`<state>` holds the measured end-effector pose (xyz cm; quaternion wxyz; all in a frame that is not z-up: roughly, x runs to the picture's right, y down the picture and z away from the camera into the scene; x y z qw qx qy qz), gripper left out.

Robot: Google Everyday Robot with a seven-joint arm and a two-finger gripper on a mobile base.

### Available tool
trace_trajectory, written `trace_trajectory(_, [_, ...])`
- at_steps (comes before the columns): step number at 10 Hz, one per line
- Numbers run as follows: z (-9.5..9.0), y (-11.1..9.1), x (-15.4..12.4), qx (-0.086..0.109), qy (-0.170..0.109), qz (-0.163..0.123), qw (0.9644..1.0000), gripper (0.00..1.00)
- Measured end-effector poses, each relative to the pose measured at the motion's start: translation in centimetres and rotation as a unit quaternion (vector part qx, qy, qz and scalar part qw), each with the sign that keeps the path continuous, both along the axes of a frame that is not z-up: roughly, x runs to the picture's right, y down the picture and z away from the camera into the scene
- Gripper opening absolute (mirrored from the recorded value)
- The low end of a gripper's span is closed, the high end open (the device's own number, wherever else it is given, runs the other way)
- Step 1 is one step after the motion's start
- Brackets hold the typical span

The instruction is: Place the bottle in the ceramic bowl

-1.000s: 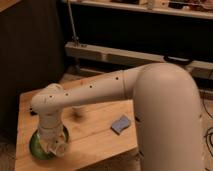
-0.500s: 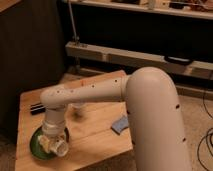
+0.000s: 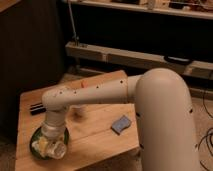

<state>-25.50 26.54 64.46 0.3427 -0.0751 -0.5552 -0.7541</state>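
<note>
The green ceramic bowl (image 3: 35,141) sits at the front left corner of the wooden table (image 3: 100,135). My white arm reaches across the table from the right and bends down over the bowl. The gripper (image 3: 51,146) points down into the bowl and covers most of it. A pale, clear shape at the gripper's tip, which looks like the bottle (image 3: 56,149), lies within the bowl's rim. I cannot tell whether the gripper holds it.
A blue-grey pad (image 3: 121,124) lies on the table right of the bowl. A translucent cup (image 3: 80,111) stands partly behind the forearm. A dark flat object (image 3: 36,107) lies at the table's left edge. Shelving stands behind the table.
The arm's elbow has shifted a little to the right. The gripper is over the bowl, and I cannot tell whether it has opened. The bowl has not moved.
</note>
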Motion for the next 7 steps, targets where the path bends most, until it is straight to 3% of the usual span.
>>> trace_trajectory(3, [-0.05, 0.69, 0.1, 0.047, 0.02, -0.002, 0.9987, 0.8])
trace_trajectory(7, [0.11, 0.44, 0.82, 0.069, 0.04, 0.013, 0.9967, 0.8])
